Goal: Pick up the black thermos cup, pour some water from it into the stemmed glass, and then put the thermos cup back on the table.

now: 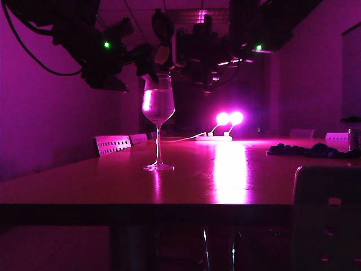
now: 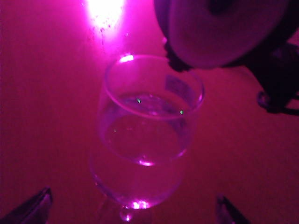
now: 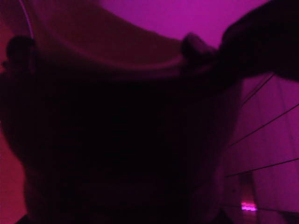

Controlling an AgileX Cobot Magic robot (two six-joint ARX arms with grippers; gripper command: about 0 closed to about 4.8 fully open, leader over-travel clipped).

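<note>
Dim magenta light; lamp [image 1: 229, 118] glare on table [image 1: 84, 186].

We see the stemmed glass [image 1: 158, 110] standing alone on the near left part of the table [image 1: 84, 189], with bare wood open all round its foot. Above its rim the way is crowded: the black thermos cup [image 1: 194, 53], tipped in the right gripper [image 1: 175, 56], hangs at one o'clock from the bowl, and the left gripper [image 1: 132, 70], jaws wide, sits at ten o'clock. From the left wrist the glass [image 2: 149, 126] stands between the fingertips [image 2: 32, 207] with room either side. At three o'clock dark clutter [image 1: 310, 150] and a can [image 1: 353, 138] block the far right edge; lamps [image 1: 228, 118] stand behind.
</note>
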